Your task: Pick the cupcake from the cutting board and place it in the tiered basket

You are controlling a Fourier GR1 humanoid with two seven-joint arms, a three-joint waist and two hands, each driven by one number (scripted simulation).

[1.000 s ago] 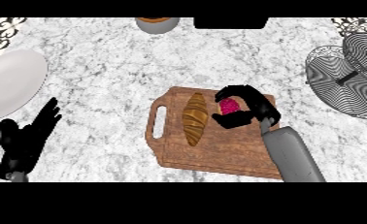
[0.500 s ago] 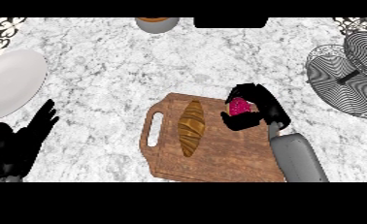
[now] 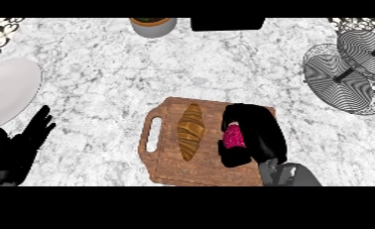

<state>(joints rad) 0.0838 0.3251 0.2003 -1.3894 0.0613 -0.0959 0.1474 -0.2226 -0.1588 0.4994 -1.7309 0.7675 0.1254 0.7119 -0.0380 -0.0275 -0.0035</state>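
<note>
Cupcake now wrapped by right hand, nearer board's front

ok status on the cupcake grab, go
Right hand curled round the cupcake, over the cutting board. Left hand open, resting at left edge. Tiered basket far right, nothing between.

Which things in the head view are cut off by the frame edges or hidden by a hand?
Head view: the tiered basket runs off the right edge, the white plate off the left, and the pot is clipped at the top; the right hand curls round the pink cupcake, hiding most of it; the croissant on the cutting board shows whole.
</note>
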